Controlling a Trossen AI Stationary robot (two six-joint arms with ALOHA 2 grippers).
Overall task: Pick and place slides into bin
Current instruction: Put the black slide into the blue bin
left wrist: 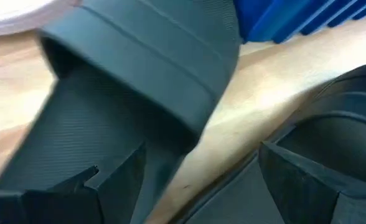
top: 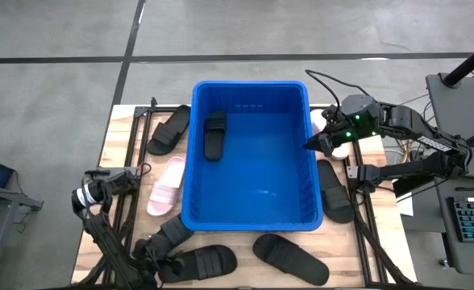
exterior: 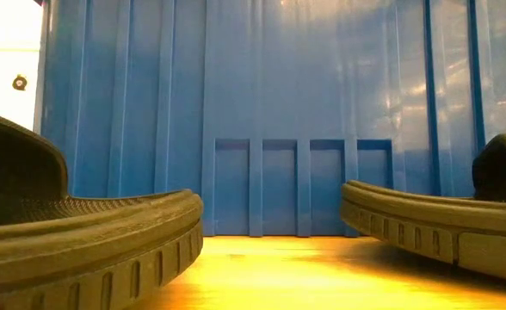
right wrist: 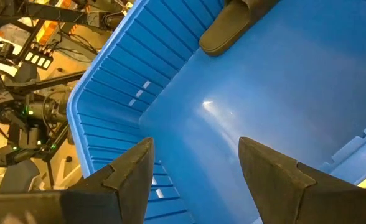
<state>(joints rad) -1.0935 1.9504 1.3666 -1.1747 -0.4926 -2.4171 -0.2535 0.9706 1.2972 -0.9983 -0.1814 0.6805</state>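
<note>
One black slide in the blue bin, the others on the table around it; both grippers empty with fingers spread.

High view count: one bin [top: 251,216], rectangular, bright blue smooth plastic with thick rolled rim and ribbed walls, centre of frame. Black slide in the bin [top: 214,134], matte rubber, wide strap, lies at the bin's upper left on the floor. Outside: black slide at upper left [top: 169,129], one pale pink slide [top: 166,185] just left of the bin, three black ones along the lower edge [top: 166,235] [top: 206,259] [top: 290,256], one black slide on the right [top: 334,190], and a pale one [top: 321,122] mostly hidden near the right gripper. Left gripper [left wrist: 195,180] lower left, fingers apart over a black slide. Right gripper [right wrist: 195,165] at the bin's right rim, fingers apart above the bin floor.
</note>
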